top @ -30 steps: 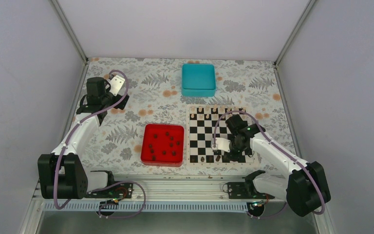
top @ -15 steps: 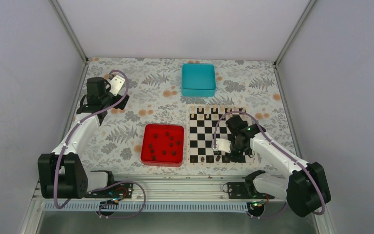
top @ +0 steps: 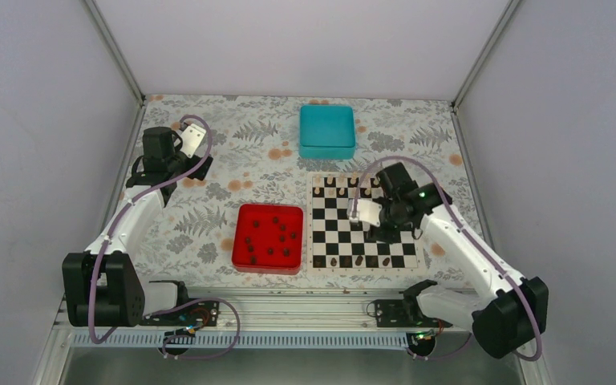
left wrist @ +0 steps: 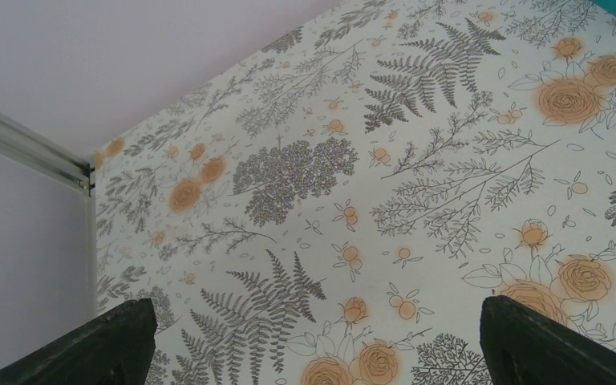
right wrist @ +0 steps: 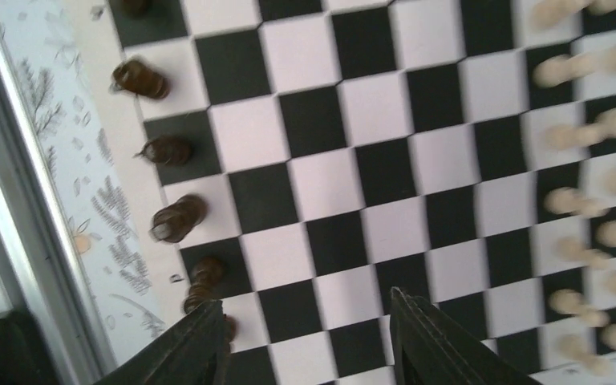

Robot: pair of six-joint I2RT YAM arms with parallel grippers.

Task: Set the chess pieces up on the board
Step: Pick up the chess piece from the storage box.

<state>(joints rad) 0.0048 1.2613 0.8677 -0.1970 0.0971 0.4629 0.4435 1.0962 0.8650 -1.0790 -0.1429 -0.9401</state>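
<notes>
Chess pieces (right wrist: 166, 150), dark set.
- Location: five or so along the near edge row of the board (top: 329, 233). About ten more lie scattered in the red tray (top: 241, 212) just left of the board.
- Cream pieces (right wrist: 565, 200): ranked on the two far rows.
- Teal box (top: 327, 131): beyond the board, well apart.

Right gripper (right wrist: 305, 301): raised over the middle squares, jaws spread, nothing between them.
Left gripper (left wrist: 318, 309): over the floral tablecloth (left wrist: 305, 176) at the far left, jaws spread, empty.

Hazards, as judged:
- The way to the tray crosses the board. A low sweep of the right arm or its looping cable (top: 361, 200) could topple the near-row pieces or clip the cream ranks.
- The pieces are tiny beside the fingers. A descent slightly off-centre would likely knock a piece over or push it off its square.
- Tray pieces lie close together, so closing on one may nudge or catch a neighbour.
- The wrist view is blurred. Whether every placed piece stands upright cannot be told.

Change from the earlier views:
- The right arm, then low over the near row, has lifted and drawn back toward the board's centre, uncovering the pieces at the spot it left.
- The left arm and the tray's contents appear unaltered.
</notes>
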